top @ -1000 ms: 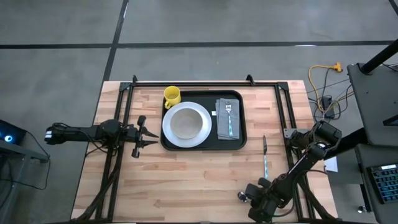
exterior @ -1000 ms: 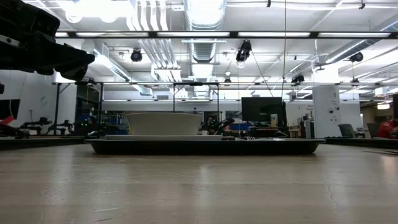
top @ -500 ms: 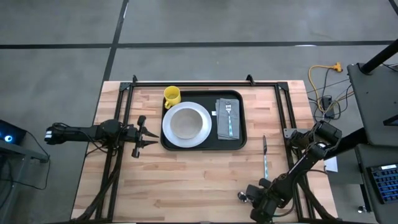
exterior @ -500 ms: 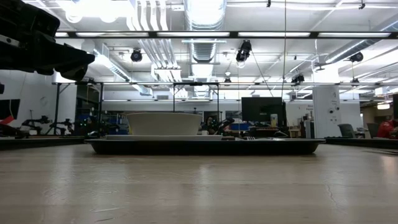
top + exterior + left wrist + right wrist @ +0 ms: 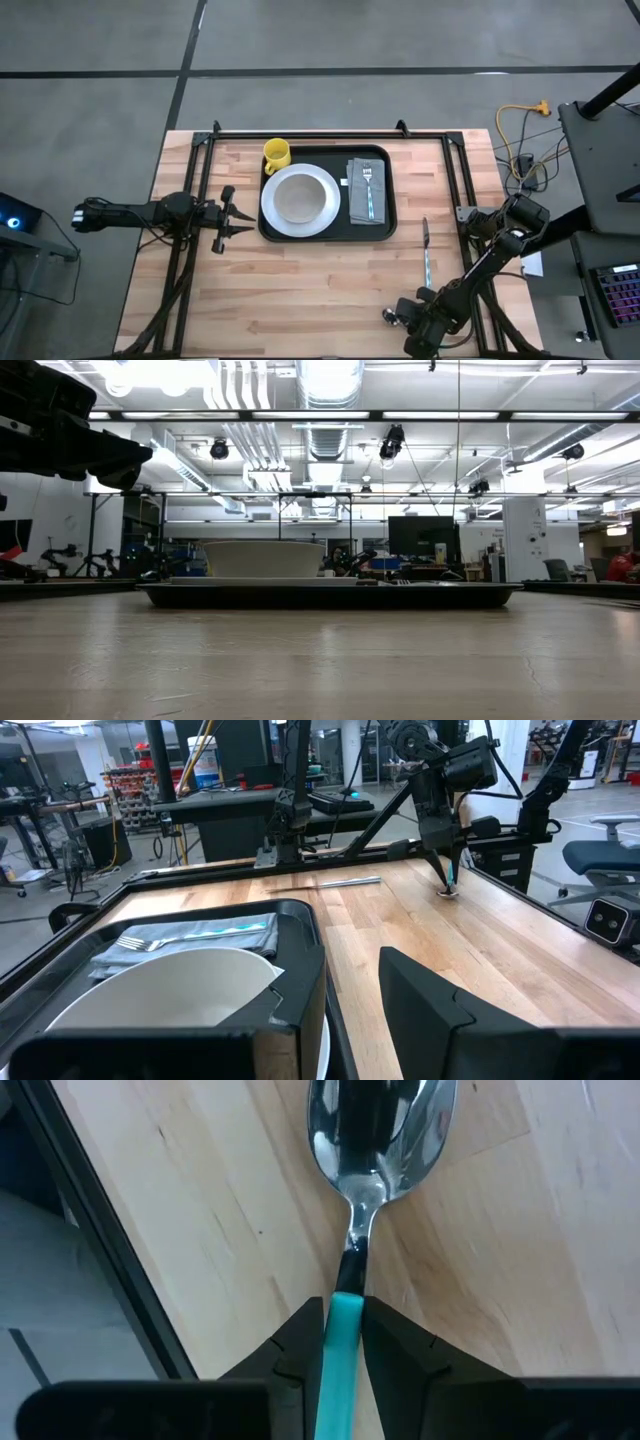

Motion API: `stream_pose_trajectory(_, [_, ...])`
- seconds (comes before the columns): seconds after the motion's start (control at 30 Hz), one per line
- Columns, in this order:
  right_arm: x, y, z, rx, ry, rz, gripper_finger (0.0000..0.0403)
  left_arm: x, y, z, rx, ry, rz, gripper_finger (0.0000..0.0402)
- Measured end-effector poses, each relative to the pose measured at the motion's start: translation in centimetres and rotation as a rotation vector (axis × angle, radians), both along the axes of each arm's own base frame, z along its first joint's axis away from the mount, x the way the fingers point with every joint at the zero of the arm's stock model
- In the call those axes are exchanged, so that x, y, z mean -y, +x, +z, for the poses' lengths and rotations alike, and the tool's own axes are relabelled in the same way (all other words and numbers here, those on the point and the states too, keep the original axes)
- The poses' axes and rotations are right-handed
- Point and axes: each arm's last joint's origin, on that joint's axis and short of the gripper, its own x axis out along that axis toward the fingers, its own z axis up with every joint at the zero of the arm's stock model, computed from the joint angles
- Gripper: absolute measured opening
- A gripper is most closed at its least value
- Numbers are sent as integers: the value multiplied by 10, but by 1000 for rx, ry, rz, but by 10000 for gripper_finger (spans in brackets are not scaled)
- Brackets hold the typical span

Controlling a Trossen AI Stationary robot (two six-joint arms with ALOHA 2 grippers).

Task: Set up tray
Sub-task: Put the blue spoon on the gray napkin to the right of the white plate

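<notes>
Closing on the spoon (image 5: 380,1120) by its blue handle with the right gripper (image 5: 340,1315), jaws around it but not yet closed, at the near right of the table. Probably getting ready to lift. Wanting a firm, straight pinch first, then going slowly up and over the knife (image 5: 425,250) without bumping it. Aiming for the bare spot beside the napkin (image 5: 366,192). Waiting with the left gripper (image 5: 238,218), jaws apart and holding nothing, just left of the tray (image 5: 330,236). Sitting at the far middle: tray black, flat, low rim, round corners. Carrying a plate (image 5: 300,200) on the left, napkin and fork (image 5: 368,180) on the right.
</notes>
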Motion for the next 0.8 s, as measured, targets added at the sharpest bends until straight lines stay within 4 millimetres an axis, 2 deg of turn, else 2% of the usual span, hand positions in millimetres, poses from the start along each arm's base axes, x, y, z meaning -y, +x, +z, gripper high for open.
stream_pose_trajectory(0.37, [0,-1,0,-15,9,-16,52,0,0,0,0,0,0,83])
stream_pose_trajectory(0.53, [1,-1,0,-49,30,-126,24,0,0,0,0,0,0,83])
stream_pose_trajectory(0.8, [2,1,0,-72,47,-222,23,0,0,0,0,0,0,83])
